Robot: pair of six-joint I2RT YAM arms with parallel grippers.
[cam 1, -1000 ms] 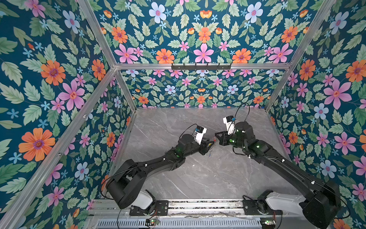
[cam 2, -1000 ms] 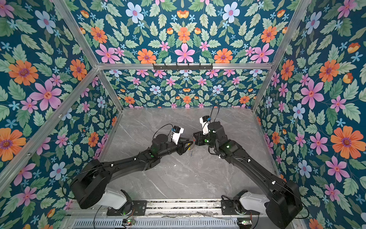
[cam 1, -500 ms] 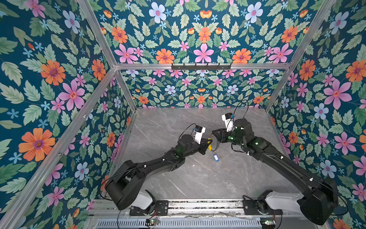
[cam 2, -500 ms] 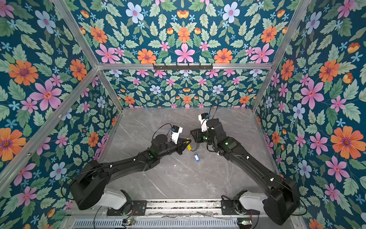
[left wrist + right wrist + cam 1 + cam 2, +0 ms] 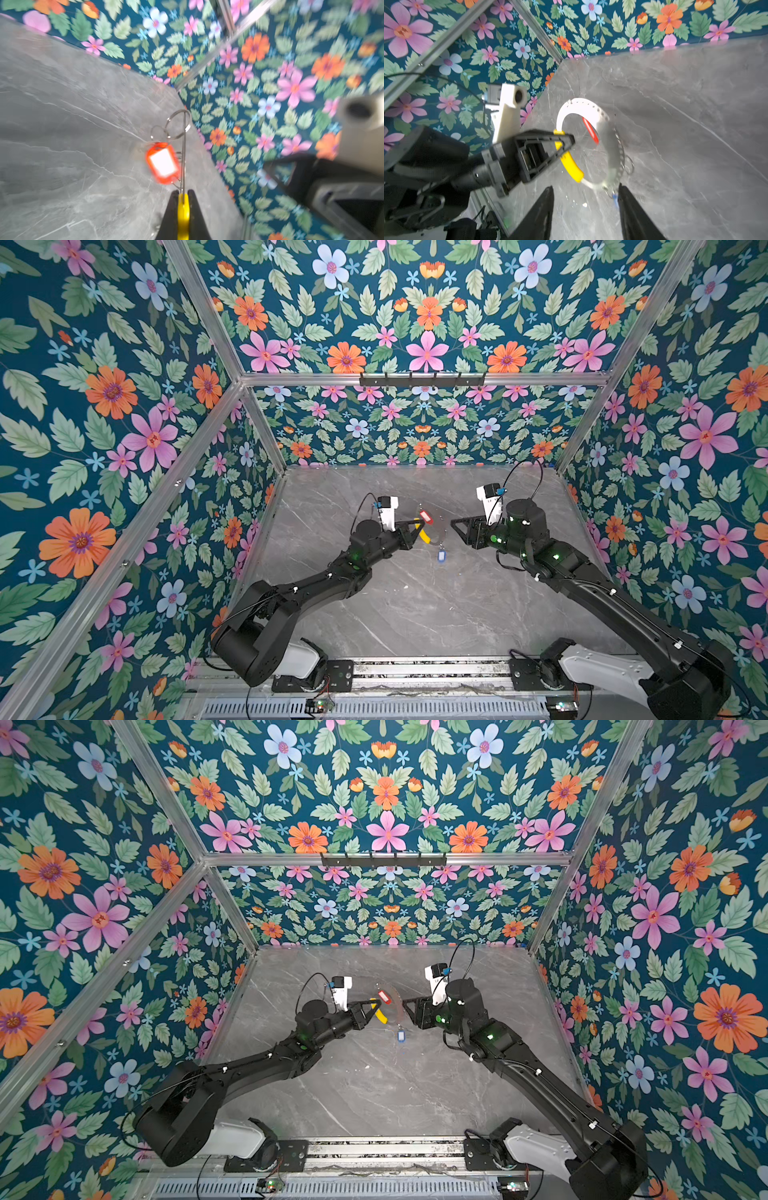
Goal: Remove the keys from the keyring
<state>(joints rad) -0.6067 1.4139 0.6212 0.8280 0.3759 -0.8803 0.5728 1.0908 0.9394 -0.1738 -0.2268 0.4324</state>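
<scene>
Right gripper point(image 5: 585, 187) backed off to 3 o'clock, jaws apart; left gripper point(image 5: 183, 194) clamps keyring point(image 5: 581, 105) by yellow sleeve point(image 5: 572, 166) at 9 o'clock, steadying it so keys point(image 5: 163, 163) dangle.

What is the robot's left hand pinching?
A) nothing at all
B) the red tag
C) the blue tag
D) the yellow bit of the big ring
D: in the left wrist view the left gripper is shut on the yellow sleeve of the keyring, and the red tag hangs beyond its tips, not between them.
</scene>
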